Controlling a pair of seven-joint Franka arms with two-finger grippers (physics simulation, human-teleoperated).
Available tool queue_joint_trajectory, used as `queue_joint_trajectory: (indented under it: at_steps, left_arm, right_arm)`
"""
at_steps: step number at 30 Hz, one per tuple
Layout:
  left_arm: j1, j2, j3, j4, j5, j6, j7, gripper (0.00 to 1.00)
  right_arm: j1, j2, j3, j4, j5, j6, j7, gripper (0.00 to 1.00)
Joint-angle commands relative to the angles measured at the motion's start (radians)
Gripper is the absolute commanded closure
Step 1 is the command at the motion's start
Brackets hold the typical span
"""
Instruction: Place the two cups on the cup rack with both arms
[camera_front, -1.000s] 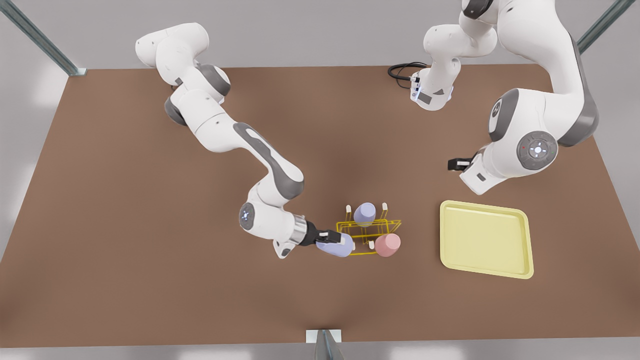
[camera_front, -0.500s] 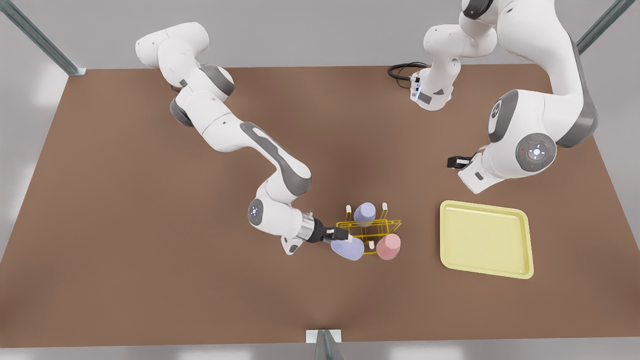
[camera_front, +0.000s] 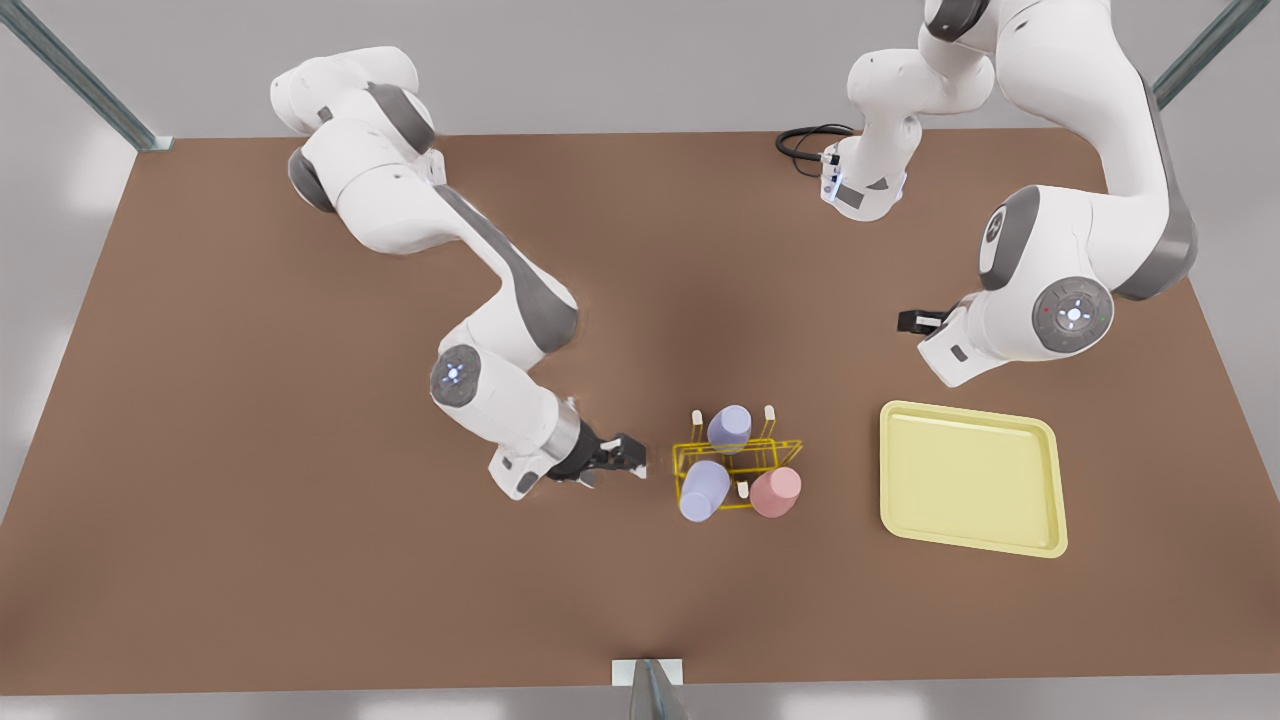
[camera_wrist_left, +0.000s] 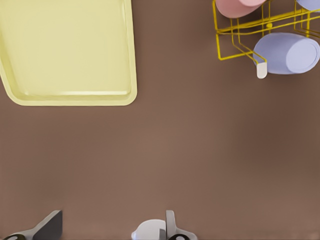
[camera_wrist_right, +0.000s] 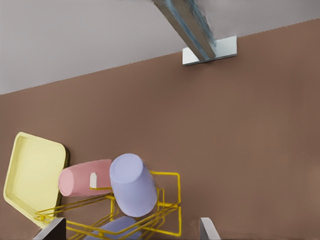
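Right wrist view first: the right arm's fingers (camera_wrist_right: 51, 229) stand spread wide with nothing between them, and just past them the nearest lavender cup (camera_wrist_right: 132, 184) sits tilted on the cup rack (camera_wrist_right: 170, 176), its closed base turned toward the camera. In the front view the right gripper (camera_front: 628, 455) hangs just beside the rack (camera_front: 765, 458) on the front view's left, apart from it and empty. The same lavender cup (camera_front: 704, 490) leans at the rack's near corner on that side. The pink cup (camera_front: 776, 491) leans at the other near corner, and a second lavender cup (camera_front: 729, 427) sits on the far row between two bare white-tipped pegs (camera_front: 697, 417).

The left gripper (camera_front: 908, 321) waits well away on the front view's right, above the table beyond the tray; its fingers (camera_wrist_left: 49, 226) are parted too, holding nothing.

Everything rests on a plain brown table (camera_front: 300, 500). A pale grey wall (camera_front: 600, 60) lies behind it, metal struts (camera_front: 80, 80) run off at the far corners, and another strut (camera_front: 650, 690) is fixed at the middle of the near edge. A flat pale-yellow tray (camera_front: 970, 480) lies near the rack on the front view's right, not touching it. A black cable (camera_front: 800, 140) loops at the table's far edge by the left arm's base. Nothing lies between either gripper and the rack
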Motion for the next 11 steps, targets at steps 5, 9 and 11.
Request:
queue_joint_trajectory:
  at_steps: [5,9,11]
  left_arm:
    - [0.0,-0.004,-0.002,0.002,0.002,-0.01,0.029,0.0]
    - [0.0,-0.006,-0.002,0.002,0.002,-0.01,0.029,0.0]
    - [0.0,-0.004,-0.002,0.002,0.003,-0.008,0.029,0.0]
  right_arm:
    - [-0.153,-0.66,-0.238,-0.362,-0.197,-0.749,-0.417,0.0]
    - [-0.19,-0.777,-0.241,-0.494,-0.157,-0.738,-0.409,0.0]
    - [-0.198,-0.794,-0.241,-0.506,-0.143,-0.738,-0.409,0.0]
